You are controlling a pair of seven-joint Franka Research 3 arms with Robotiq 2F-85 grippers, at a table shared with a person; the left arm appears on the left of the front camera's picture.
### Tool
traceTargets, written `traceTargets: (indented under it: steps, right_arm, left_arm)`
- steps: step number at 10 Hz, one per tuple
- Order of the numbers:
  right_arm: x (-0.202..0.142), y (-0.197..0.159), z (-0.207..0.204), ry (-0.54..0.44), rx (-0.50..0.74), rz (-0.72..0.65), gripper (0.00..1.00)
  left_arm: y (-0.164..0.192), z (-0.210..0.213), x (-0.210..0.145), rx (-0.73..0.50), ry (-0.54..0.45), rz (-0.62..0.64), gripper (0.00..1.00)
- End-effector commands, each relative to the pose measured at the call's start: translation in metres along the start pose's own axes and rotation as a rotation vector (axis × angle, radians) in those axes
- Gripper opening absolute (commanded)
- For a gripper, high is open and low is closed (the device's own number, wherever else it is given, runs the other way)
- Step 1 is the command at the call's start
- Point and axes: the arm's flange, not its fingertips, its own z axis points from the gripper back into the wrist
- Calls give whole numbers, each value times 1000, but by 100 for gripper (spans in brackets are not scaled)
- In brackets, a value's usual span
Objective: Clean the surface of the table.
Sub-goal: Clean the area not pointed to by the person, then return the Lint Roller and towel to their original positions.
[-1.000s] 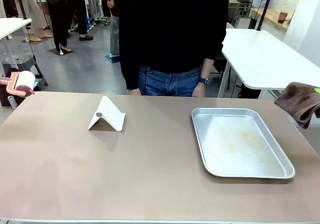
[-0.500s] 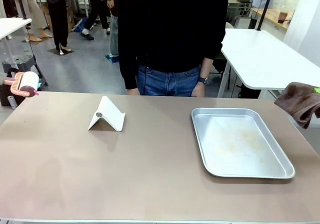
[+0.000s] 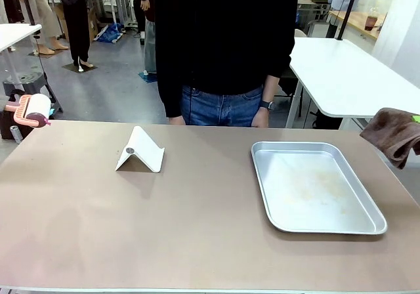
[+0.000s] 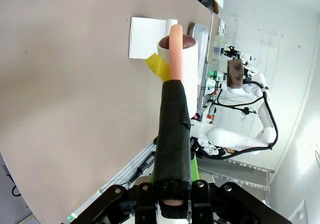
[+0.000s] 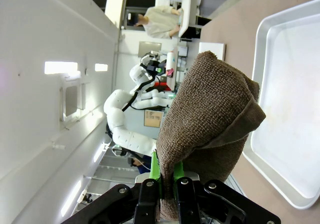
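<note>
My views are evenly bright under overhead room light. Soft shadows sit beside the white folded stand (image 3: 140, 150); pale glare dulls the metal tray (image 3: 317, 186). My wrist views bend at the edges, and wall lamps (image 5: 61, 67) blow out.

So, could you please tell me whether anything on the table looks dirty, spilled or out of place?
The shiny silver metal tray on the taupe table carries faint yellowish-brown smears across its floor. The folded white card stand sits upright and tidy, and no spill shows on the tabletop.
</note>
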Motion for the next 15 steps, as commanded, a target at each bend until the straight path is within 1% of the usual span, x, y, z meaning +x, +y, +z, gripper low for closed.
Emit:
traceTargets:
  steps: [1, 9, 10, 11, 12, 13, 14, 15]
  right_arm:
    - [-1, 3, 0, 3, 3, 6, 11]
    - [-1, 3, 0, 3, 3, 6, 11]
    - [0, 0, 0, 0, 0, 0, 11]
    - [-11, 11, 4, -18, -14, 11, 11]
    - [-14, 22, -13, -4, -33, 59, 11]
    - [-13, 31, -38, 41, -39, 81, 11]
    - [-11, 39, -67, 90, -67, 92, 11]
    - [-10, 43, -108, 150, -101, 93, 11]
  left_arm:
    - [-5, 1, -1, 3, -8, 7, 22]
    - [-5, 1, -1, 3, -8, 7, 22]
    - [0, 0, 0, 0, 0, 0, 22]
    - [-16, -11, 6, -23, 83, -13, 22]
    - [-33, -23, 13, -33, 124, -52, 22]
    - [-54, -34, 13, -18, 168, -108, 22]
    - [-72, -41, 14, -17, 195, -138, 22]
    - [-90, -49, 14, -4, 243, -169, 22]
